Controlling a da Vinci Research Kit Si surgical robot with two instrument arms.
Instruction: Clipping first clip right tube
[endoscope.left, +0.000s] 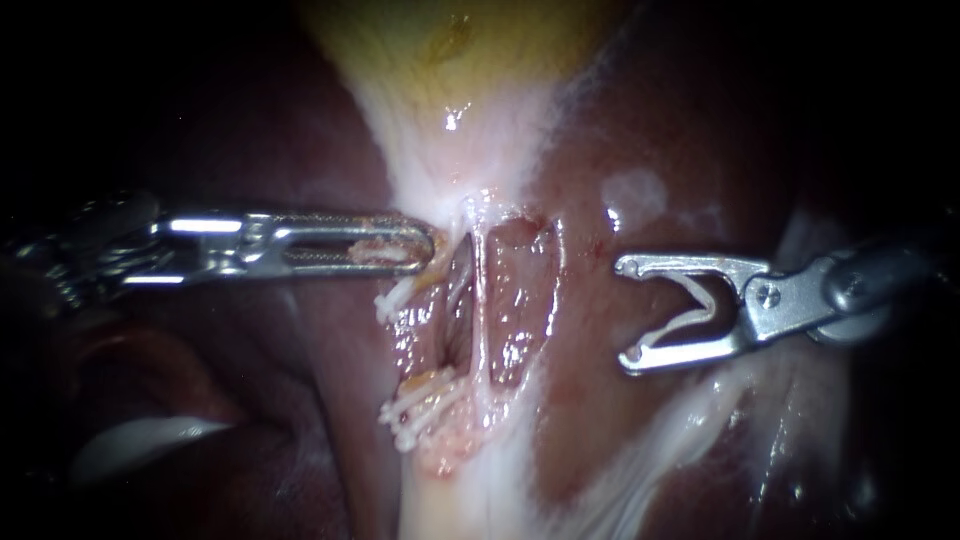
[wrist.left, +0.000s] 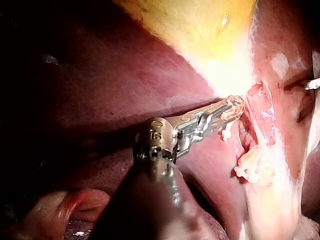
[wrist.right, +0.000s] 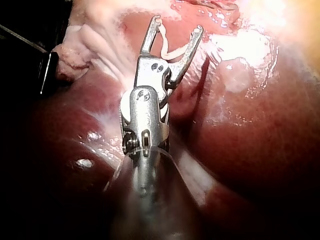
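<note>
Light pools at the centre of the endoscope view; its corners go black. Glare spots the wet gallbladder (endoscope.left: 440, 50) and liver (endoscope.left: 600, 400), and glints off the right instrument (endoscope.left: 622, 312).

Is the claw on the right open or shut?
Open: the right instrument shows a wide gap between its claw's two tips, in the endoscope and right wrist views.

Left instrument (endoscope.left: 428, 243): shaft level, jaws clamped on tissue (endoscope.left: 385, 250). Right instrument (endoscope.left: 627, 312): jaws spread wide, tips facing left instrument, well apart from it
</note>
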